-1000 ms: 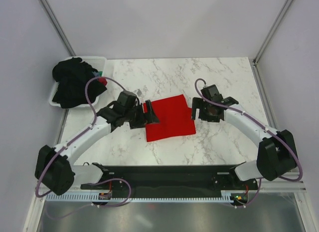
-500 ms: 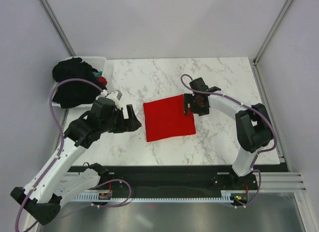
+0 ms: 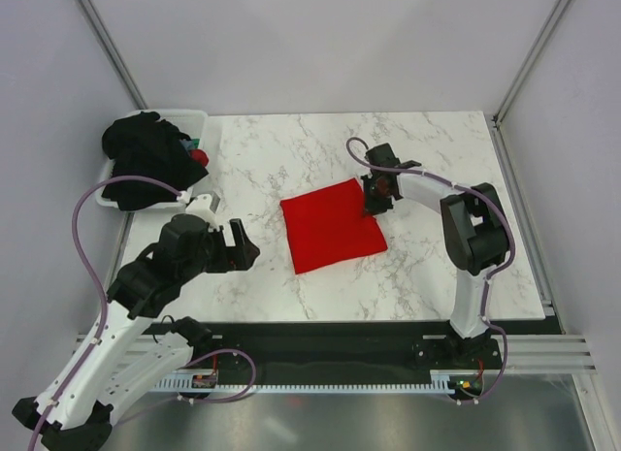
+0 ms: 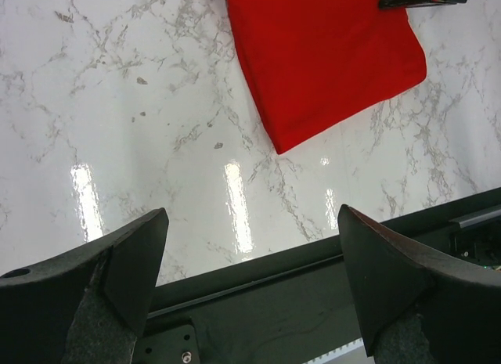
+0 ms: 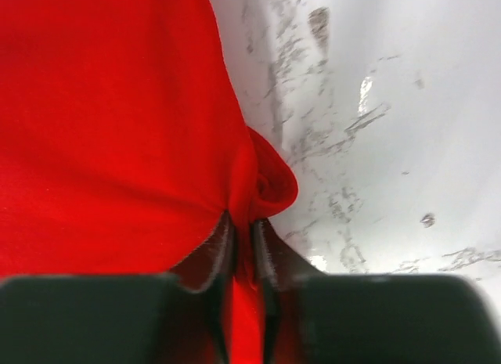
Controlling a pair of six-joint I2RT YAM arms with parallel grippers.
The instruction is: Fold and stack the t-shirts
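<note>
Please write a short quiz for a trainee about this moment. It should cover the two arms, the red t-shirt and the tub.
1. True or false: the left jaws are shut on the red t-shirt.
2. Where do the right jaws pinch the red t-shirt? A) at about the middle of its right edge; B) at its near left corner; C) nowhere, they stand open.
3. Complete: the heap of shirts in the white tub at the far left is ____ in colour.

Key: 1 false; the left jaws stand open above the marble table, apart from the shirt. 2 A. 3 black.
</note>
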